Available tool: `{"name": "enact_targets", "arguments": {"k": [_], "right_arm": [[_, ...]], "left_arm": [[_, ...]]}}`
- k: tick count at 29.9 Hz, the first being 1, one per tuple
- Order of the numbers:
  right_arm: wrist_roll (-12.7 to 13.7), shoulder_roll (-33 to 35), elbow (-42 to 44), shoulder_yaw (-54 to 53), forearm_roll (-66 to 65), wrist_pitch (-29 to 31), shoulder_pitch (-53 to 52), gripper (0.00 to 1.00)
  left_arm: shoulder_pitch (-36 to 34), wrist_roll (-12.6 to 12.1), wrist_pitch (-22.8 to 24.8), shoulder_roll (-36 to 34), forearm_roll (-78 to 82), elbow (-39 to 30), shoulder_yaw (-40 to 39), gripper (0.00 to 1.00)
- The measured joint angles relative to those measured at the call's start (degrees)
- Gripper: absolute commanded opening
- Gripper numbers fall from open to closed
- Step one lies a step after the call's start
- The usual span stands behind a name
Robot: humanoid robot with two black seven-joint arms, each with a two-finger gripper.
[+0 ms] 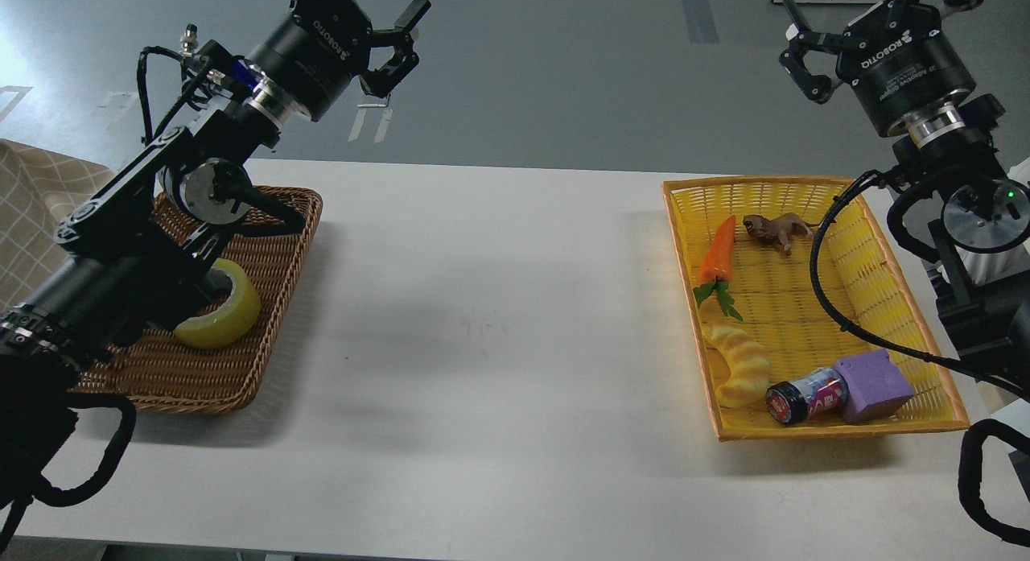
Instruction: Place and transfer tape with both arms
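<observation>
1. While both arms hang raised above the white tabletop (483,319), neither tool touches anything.
2. The left tool (378,34) sits at about 11 o'clock in the head view, above the far edge of the tabletop; its fingers (410,15) are spread apart and hold nothing.
3. The right tool (853,18) is at about 1 o'clock, partly cut off by the top edge; its fingers are apart too and hold nothing.
4. The tape (221,307) lies in the brown wicker basket (273,319) at 9 o'clock, tipped on its side, partly hidden behind the left arm's lower links.
5. The tape rests on the basket floor, toward its middle, well apart from both tools.
6. The yellow basket (885,303) stands at 3 o'clock, well apart from the wicker one, with bare tabletop between them.
7. Inside it: a toy carrot (718,251) at the far left, a small brown animal figure (774,228) just beside it at the far end, a yellow croissant toy (740,366) along the left wall, a small jar (805,396) lying on its side near the front, and a purple block (873,386) touching the jar.
8. A black cable (829,291) from the right arm loops over the yellow basket.
</observation>
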State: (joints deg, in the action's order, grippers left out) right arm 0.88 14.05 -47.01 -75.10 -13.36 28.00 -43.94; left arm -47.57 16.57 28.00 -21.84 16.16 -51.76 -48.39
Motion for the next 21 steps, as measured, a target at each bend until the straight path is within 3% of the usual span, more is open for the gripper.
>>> {"name": "enact_targets", "arguments": {"k": [11, 21], "right_arm": [[-0.08, -2.07, -1.57, 0.72, 0.26, 0.00, 6.15, 1.00], [-0.10, -4.52, -2.07, 0.75, 0.27, 0.00, 6.67, 1.00]], "left_arm": [[8.00, 0.04, 0.00, 4.38, 0.11, 0.04, -1.40, 0.98], [9.32, -0.14, 0.00, 4.63, 0.99, -0.01, -0.64, 0.98]]}}
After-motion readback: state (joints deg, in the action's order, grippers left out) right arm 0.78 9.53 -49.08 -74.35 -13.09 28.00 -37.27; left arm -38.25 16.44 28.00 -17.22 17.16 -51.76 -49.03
